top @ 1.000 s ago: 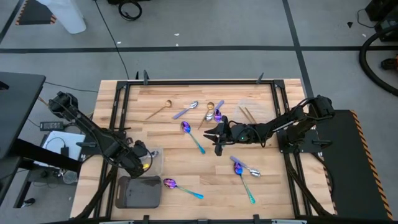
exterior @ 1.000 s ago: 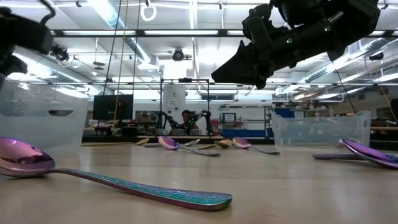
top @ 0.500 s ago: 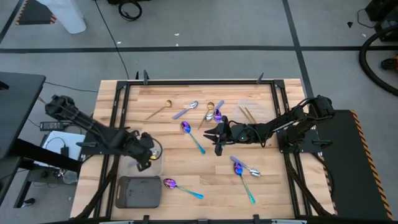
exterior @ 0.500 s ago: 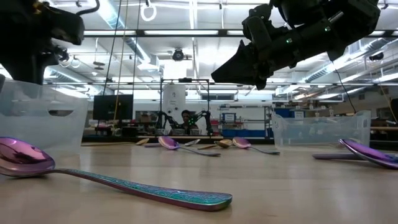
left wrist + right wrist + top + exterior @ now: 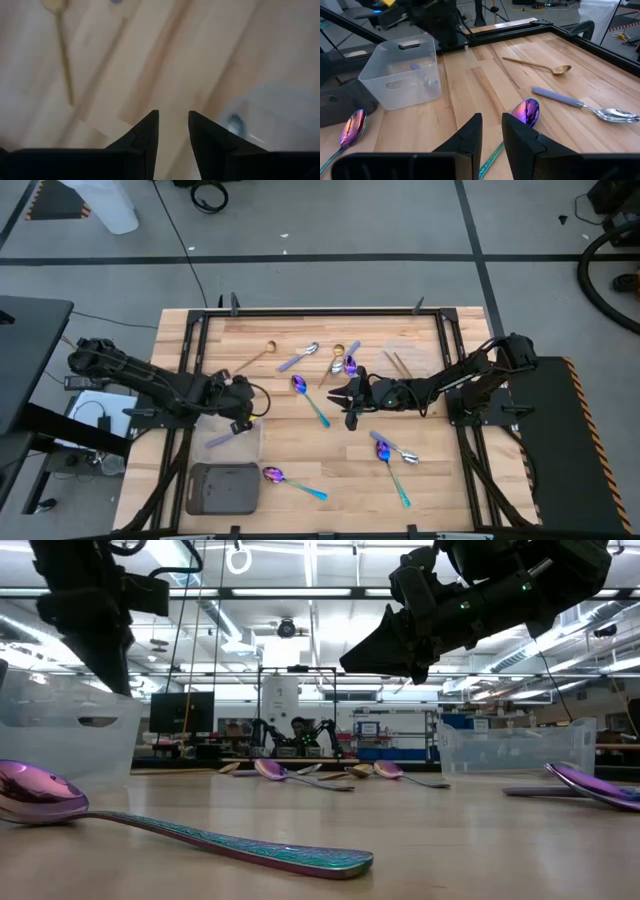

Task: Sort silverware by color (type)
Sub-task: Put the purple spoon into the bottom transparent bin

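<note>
While my left gripper [image 5: 243, 402] hangs over the worktop [image 5: 300, 450] near its left edge, just above the clear tray [image 5: 240, 440], its jaws stand slightly apart with nothing between them. A gold spoon [image 5: 59, 40] lies on the wood ahead of them, well clear. My right gripper [image 5: 350, 395] hovers near the worktop's middle, jaws also parted a little and grasping nothing; an iridescent spoon [image 5: 526, 111] lies just ahead of them, with a lavender-handled silver spoon [image 5: 585, 106] and another gold spoon [image 5: 540, 64] beyond it toward the far edge. A lavender-handled piece [image 5: 222, 438] rests in the clear tray. By the near edge, one iridescent spoon with a teal handle [image 5: 293, 482] lies beside the dark grey tray [image 5: 222, 488]; two more utensils [image 5: 392, 455] lie toward the near right corner. A second clear tray [image 5: 405, 358] sits by the far right corner.
</note>
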{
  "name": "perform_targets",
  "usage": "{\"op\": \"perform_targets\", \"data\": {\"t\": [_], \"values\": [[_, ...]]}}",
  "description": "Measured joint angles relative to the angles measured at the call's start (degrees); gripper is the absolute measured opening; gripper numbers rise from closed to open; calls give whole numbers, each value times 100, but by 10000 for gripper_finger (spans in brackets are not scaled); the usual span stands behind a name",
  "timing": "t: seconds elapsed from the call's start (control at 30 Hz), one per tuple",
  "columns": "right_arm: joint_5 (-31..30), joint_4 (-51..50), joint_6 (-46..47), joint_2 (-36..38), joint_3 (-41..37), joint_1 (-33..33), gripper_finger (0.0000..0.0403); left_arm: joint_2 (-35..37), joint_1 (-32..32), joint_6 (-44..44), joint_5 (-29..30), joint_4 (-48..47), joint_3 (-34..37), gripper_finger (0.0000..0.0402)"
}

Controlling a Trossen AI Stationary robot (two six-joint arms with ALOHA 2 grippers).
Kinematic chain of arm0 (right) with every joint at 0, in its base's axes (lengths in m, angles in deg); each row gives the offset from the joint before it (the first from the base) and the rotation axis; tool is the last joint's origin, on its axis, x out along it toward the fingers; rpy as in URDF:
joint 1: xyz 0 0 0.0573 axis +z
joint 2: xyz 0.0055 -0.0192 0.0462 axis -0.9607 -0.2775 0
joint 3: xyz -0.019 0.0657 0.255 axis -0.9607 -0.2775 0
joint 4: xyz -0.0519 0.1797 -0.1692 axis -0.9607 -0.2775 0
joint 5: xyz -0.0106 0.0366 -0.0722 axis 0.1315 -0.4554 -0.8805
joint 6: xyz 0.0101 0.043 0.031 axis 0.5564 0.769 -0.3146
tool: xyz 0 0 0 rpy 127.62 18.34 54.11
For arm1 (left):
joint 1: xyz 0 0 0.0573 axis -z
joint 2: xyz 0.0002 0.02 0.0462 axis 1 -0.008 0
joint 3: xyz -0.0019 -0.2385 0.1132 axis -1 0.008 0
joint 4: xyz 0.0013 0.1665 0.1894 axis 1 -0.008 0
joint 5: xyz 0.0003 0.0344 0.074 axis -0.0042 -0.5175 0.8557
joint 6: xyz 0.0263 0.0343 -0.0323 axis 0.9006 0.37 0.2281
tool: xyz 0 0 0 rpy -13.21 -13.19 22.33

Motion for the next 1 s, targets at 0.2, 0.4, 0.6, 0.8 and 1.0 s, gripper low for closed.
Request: {"op": "perform_targets", "data": {"t": [0.2,0.4,0.6,0.8,1.0], "values": [[0,0,-2,0,0,1,84,0,-473,381,171,315,3,114],[0,-2,-2,0,0,0,84,-2,-810,976,184,793,7,114],[0,-2,-16,0,0,0,84,-2,-1048,1792,230,1538,9,114],[0,-4,-24,0,0,2,84,-2,-1294,2589,281,2301,9,114],[0,-4,-44,0,0,0,84,-2,-1584,3090,287,2997,9,114]]}}
